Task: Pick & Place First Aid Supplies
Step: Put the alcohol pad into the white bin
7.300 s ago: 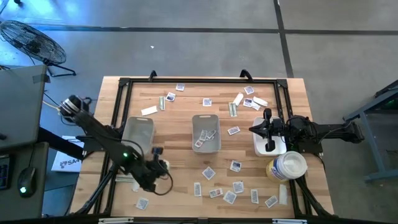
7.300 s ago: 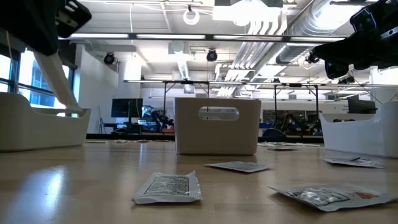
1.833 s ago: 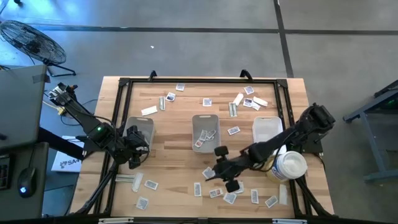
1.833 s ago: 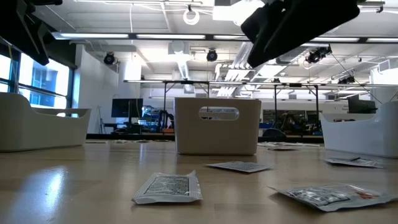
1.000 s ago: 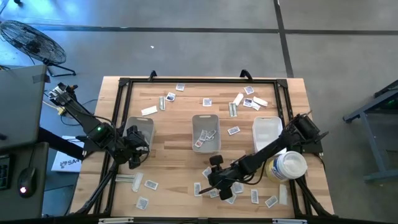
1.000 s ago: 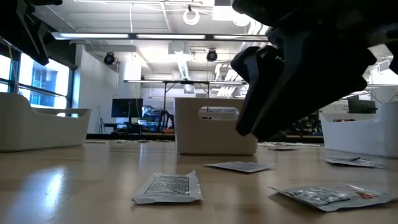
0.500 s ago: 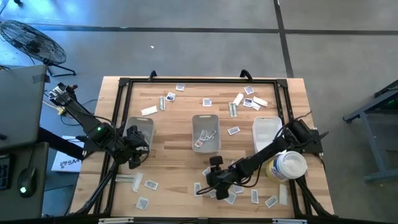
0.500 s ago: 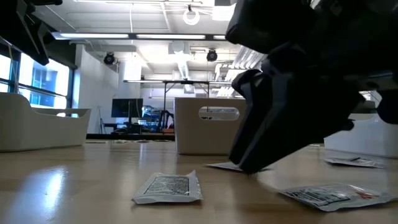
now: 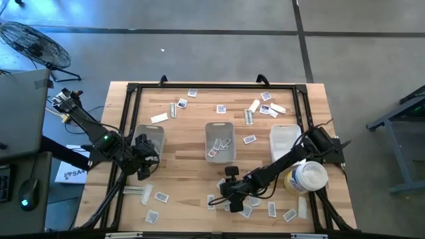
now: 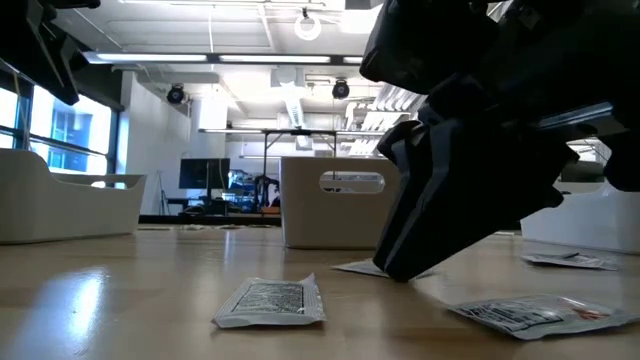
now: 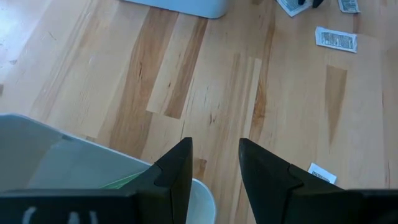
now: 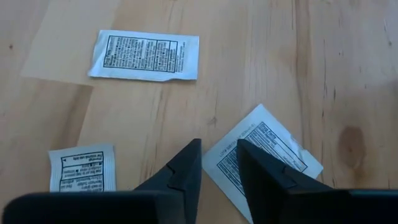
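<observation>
Two narrowly parted fingers of the right gripper (image 12: 214, 163) are set astride the edge of a printed sachet (image 12: 264, 162), not yet clenched, while the left gripper (image 11: 214, 163) is held released above the grey tray (image 9: 149, 140).

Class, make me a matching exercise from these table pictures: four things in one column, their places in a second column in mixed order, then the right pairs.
Things
1. round white tub
2. middle tray
3. right gripper
4. left gripper

Places
A. down among the packets near the table's front edge
B. at the front end of the left tray
C. table centre, packets inside
D. in front of the right tray

Pairs: 1-D, 2-C, 3-A, 4-B
</observation>
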`<action>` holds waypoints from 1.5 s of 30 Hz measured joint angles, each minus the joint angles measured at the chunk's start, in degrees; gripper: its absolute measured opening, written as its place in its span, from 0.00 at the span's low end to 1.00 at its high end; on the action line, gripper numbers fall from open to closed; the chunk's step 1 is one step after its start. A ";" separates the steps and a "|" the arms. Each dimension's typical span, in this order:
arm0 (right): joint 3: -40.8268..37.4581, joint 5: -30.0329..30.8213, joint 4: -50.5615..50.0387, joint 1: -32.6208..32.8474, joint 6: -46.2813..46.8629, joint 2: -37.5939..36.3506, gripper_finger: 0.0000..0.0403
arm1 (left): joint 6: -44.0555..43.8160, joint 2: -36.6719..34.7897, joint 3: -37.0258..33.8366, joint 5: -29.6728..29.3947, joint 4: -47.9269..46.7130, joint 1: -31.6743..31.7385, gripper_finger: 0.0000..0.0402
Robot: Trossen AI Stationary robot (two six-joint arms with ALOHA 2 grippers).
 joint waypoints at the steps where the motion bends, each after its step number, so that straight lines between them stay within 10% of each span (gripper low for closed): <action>1: 0.00 0.01 -0.33 -0.03 -0.02 0.00 0.20 | -0.01 0.00 0.00 0.00 0.01 0.02 0.32; 13: -0.07 -0.62 -3.57 -1.22 0.30 -0.09 0.01 | 0.00 0.00 0.00 0.00 0.02 0.00 0.32; 28: -0.37 -7.83 -8.01 0.76 -1.67 -6.79 0.05 | 0.01 0.00 0.00 0.00 0.02 0.02 0.32; 35: -0.37 4.92 -8.10 0.06 2.42 -5.86 0.12 | 0.00 0.02 0.00 0.00 0.07 0.02 0.32; 45: -0.11 -6.46 -8.23 -0.38 -2.59 -3.44 0.12 | -0.01 0.01 0.00 0.84 0.04 0.02 0.32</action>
